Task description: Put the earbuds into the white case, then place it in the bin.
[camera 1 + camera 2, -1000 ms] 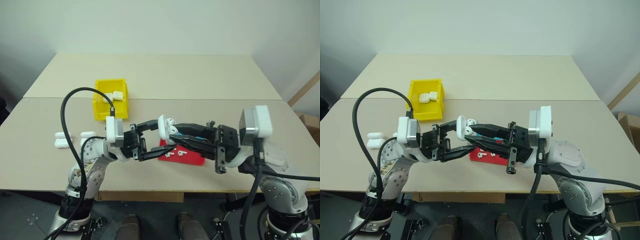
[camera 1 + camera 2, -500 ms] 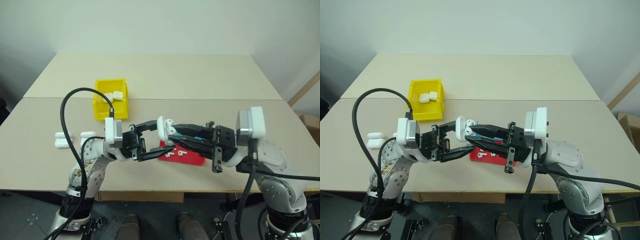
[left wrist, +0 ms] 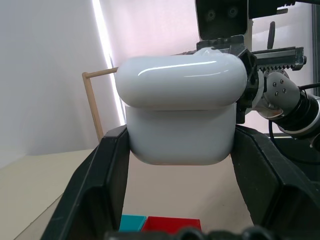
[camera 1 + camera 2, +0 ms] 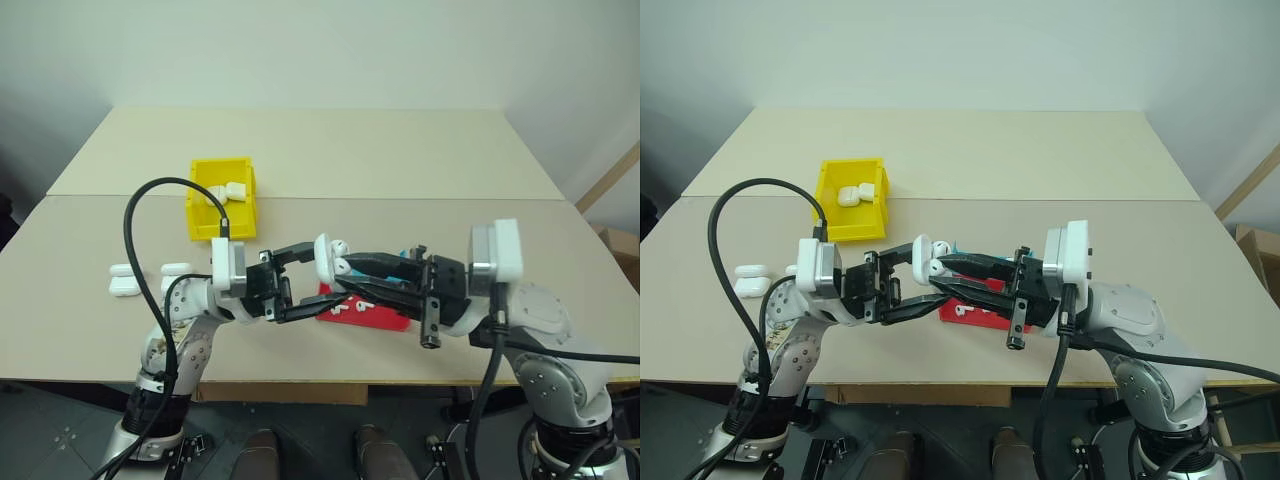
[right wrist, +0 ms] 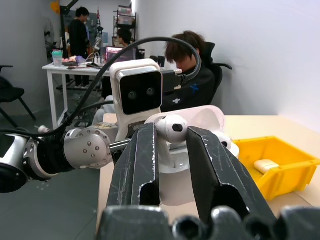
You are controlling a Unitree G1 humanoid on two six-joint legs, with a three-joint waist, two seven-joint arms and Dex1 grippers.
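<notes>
Now we see both arms meeting above the front of the tabletop [image 4: 420, 160]. Our left gripper [image 4: 318, 280] has its jaws clamped on the white case [image 4: 324, 257], one black finger on each side of its lower half, lifted clear of the surface with the lid flipped up. Our right gripper [image 4: 342, 272] comes in from the opposite side, jaws nearly closed and pinching one of the earbuds [image 5: 172, 128] by its rounded head, right at the case's open mouth; we cannot tell whether the earbud touches the case yet.

Below the two grippers sits the red tray [image 4: 385, 318] near the tabletop's front edge, with more earbuds [image 4: 363, 305] lying loose on it and a strip of blue just showing at its far side. Back and to the left, the bin [image 4: 222, 211] stands with white cases [image 4: 226, 192] already inside. Well to the left, near the left arm, spare white cases [image 4: 125, 282] rest on the tabletop.

In the right wrist view, people [image 5: 187, 75] sit and stand at desks in the background.
</notes>
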